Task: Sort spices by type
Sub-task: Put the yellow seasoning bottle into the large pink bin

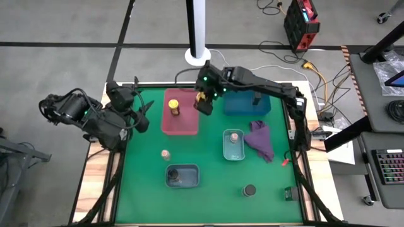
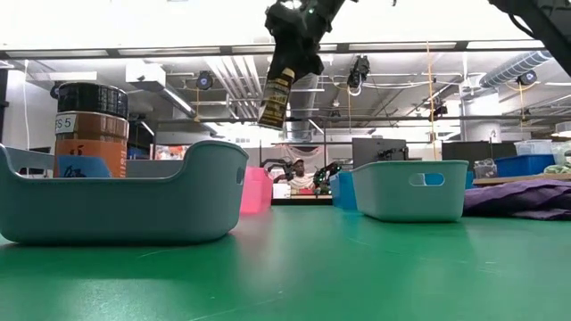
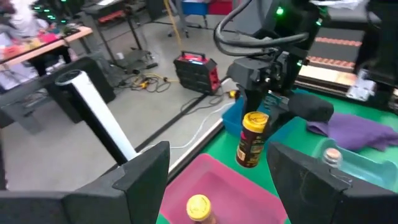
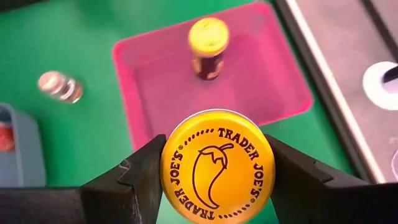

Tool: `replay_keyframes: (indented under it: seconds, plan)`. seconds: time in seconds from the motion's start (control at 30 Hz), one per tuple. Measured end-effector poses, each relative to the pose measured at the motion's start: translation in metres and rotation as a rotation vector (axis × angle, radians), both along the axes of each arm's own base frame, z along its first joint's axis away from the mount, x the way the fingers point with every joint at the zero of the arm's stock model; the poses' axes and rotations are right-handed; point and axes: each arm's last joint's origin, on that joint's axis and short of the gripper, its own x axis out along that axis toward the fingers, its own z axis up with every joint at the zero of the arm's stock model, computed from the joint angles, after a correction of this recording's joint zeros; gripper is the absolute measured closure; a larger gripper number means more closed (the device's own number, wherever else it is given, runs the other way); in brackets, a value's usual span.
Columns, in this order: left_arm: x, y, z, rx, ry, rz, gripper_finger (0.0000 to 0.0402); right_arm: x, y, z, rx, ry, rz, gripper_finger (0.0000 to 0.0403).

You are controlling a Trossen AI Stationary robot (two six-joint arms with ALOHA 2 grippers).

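My right gripper (image 1: 203, 101) is shut on a yellow-lidded spice jar (image 2: 277, 96) and holds it in the air over the far right edge of the pink tray (image 1: 187, 126). A second yellow-lidded jar (image 1: 174, 108) stands upright in that tray. My left gripper (image 1: 144, 113) waits open at the table's left edge, holding nothing. A tiny pinkish jar (image 1: 165, 154) lies loose on the green mat. A round dark-lidded jar (image 1: 250, 190) stands near the front right. My right gripper pinches the jar's yellow lid (image 4: 174, 168) between its two fingers (image 4: 140, 180), one on each side of the rim. The fingers come from above, slanting down. The jar's dark body (image 3: 250, 148) hangs below them, slightly tilted and lifted clear of the tray.
A blue tray (image 1: 243, 108) at the back holds a slim dark jar (image 1: 257, 98). A pale tray (image 1: 234, 153) holds a pinkish jar, with a purple cloth (image 1: 260, 140) beside it. A grey-blue tray (image 1: 189, 180) near the front holds a dark-lidded jar (image 2: 89, 129).
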Motion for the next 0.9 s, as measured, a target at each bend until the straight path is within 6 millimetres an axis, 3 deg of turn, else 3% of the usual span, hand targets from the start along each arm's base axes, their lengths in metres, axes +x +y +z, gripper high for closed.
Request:
replay_keyframes:
  seconds: [0.37, 0.77, 0.9]
  plan:
    - [0.003, 0.019, 0.011, 0.028, -0.051, 0.081, 0.0150, 0.009, -0.033, 0.012, -0.070, -0.225, -0.031, 0.0185]
    - [-0.001, 0.030, 0.030, 0.106, -0.158, 0.163, 0.0150, 0.038, -0.065, -0.004, -0.038, -0.246, -0.049, 0.0185]
    - [-0.007, 0.032, 0.033, 0.098, -0.186, 0.174, 0.0150, 0.038, -0.069, -0.009, -0.014, -0.248, -0.079, 0.0185]
